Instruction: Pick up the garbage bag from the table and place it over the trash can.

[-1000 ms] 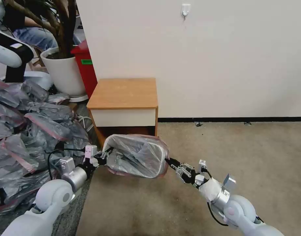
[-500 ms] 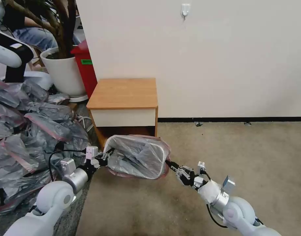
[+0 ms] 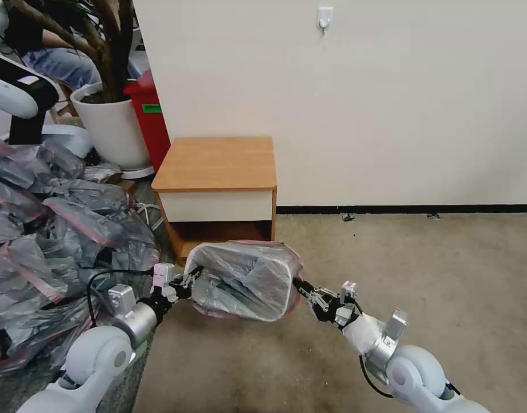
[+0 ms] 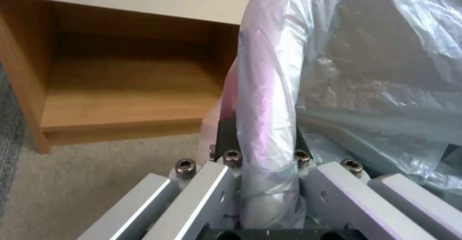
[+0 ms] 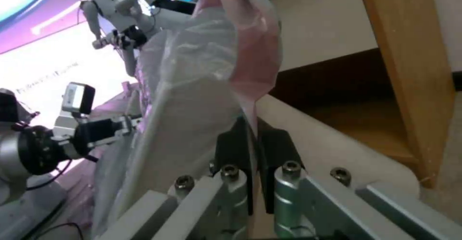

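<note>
Garbage bag (image 3: 240,278) over carpeted floor (image 3: 435,275)

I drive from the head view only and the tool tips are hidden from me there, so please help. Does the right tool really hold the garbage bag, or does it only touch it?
Observer: It holds it. In the right wrist view the right tool is shut on the pink band of the garbage bag, right beside the cream rim of the trash can.
Operator: And the left tool, what does it grip?
Observer: In the left wrist view the left tool has one finger on each side of the can's rolled rim, with the bag film wrapped over that rim between them.
</note>
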Motion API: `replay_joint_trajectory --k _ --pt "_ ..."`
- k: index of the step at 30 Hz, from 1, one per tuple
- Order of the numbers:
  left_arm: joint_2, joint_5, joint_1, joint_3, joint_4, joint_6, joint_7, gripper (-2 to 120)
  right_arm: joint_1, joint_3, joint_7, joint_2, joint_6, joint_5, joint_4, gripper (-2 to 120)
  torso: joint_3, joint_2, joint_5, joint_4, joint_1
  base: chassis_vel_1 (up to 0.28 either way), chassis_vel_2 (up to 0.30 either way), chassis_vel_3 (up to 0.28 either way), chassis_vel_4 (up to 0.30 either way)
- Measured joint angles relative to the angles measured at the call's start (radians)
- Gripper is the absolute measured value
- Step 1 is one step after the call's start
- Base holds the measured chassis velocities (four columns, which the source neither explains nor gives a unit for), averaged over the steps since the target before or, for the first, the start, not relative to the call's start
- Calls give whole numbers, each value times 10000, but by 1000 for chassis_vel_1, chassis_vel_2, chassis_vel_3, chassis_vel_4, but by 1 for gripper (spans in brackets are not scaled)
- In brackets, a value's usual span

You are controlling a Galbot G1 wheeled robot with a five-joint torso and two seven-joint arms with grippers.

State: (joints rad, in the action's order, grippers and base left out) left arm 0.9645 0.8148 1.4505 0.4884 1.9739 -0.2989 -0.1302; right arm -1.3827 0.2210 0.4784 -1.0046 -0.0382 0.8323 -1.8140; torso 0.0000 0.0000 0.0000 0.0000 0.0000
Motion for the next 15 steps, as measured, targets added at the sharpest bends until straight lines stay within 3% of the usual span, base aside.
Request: replay_joint_trajectory --k 15 --pt "173 76 100 0 185 -34 96 3 35 -54 -493 -276 39 -1177 324 6 0 0 0 0 0 0 0 0 0"
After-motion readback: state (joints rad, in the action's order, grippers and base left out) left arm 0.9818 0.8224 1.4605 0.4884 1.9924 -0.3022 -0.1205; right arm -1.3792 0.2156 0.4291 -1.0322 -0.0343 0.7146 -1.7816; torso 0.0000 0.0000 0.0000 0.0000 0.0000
